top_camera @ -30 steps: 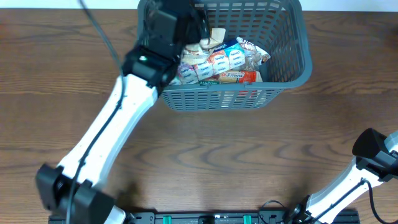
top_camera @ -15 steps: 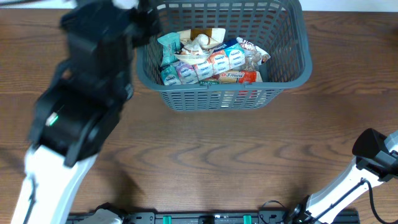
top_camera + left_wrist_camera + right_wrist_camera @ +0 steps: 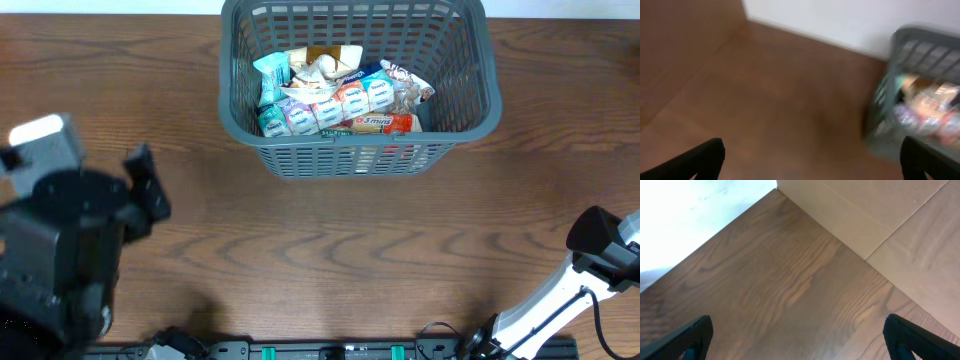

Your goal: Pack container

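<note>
The dark grey slotted container (image 3: pixel 488 92) stands at the back middle of the table. Several snack packets (image 3: pixel 340 102) lie on its floor. My left arm (image 3: pixel 62 255) is at the table's front left, far from the container. In the blurred left wrist view the left gripper (image 3: pixel 812 162) is wide open and empty over bare wood, with the container (image 3: pixel 890 85) off to its right. My right gripper (image 3: pixel 800 340) is wide open and empty over bare wood. The right arm (image 3: pixel 600 245) sits at the front right.
A wooden table (image 3: pixel 360 260) lies under both arms. A white wall (image 3: pixel 840 20) shows behind the table's far edge. The right wrist view shows the table's edge (image 3: pixel 845 245) and pale upright panels along it.
My left arm has pulled back from over the container to the table's front left, and the packets inside now show. The right arm has not moved.
</note>
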`<act>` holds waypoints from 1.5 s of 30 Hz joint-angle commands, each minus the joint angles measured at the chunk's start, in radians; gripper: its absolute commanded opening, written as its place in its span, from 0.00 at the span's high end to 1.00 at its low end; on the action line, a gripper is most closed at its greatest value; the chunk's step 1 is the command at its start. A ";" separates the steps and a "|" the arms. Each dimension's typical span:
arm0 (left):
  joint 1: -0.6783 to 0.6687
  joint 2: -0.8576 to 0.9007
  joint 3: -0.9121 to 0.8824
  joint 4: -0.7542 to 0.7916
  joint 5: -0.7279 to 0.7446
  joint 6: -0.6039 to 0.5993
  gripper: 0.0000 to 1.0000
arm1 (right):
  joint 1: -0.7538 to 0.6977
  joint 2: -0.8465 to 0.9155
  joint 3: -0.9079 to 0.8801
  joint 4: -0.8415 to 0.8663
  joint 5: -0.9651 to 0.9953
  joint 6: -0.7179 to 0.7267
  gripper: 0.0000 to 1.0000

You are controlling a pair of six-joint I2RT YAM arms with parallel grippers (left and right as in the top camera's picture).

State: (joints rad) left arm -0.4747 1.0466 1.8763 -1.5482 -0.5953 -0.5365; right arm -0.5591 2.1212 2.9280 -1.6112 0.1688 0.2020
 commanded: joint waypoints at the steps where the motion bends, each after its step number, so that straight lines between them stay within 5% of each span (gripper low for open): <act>1: 0.003 -0.053 0.005 -0.101 -0.019 -0.163 0.01 | -0.011 0.000 0.001 -0.002 0.003 0.011 0.01; 17: 0.003 -0.455 -0.094 -0.141 0.094 -0.221 0.01 | -0.011 0.000 0.001 -0.002 0.003 0.011 0.01; 30: 0.001 -0.514 -0.124 -0.087 0.079 -0.214 0.01 | -0.011 0.000 0.001 -0.002 0.003 0.011 0.01; 36: 0.073 -0.515 -0.276 0.209 0.105 0.143 0.01 | -0.011 0.000 0.001 -0.002 0.003 0.011 0.01; 42: 0.364 -0.574 -0.506 0.560 0.512 0.642 0.01 | -0.011 0.000 0.001 -0.002 0.003 0.011 0.01; 45: 0.474 -0.647 -0.677 0.686 0.613 0.740 0.01 | -0.011 0.000 0.001 -0.002 0.003 0.011 0.01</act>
State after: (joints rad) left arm -0.0746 0.4641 1.3170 -0.9157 -0.1776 -0.0410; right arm -0.5591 2.1212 2.9280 -1.6115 0.1684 0.2020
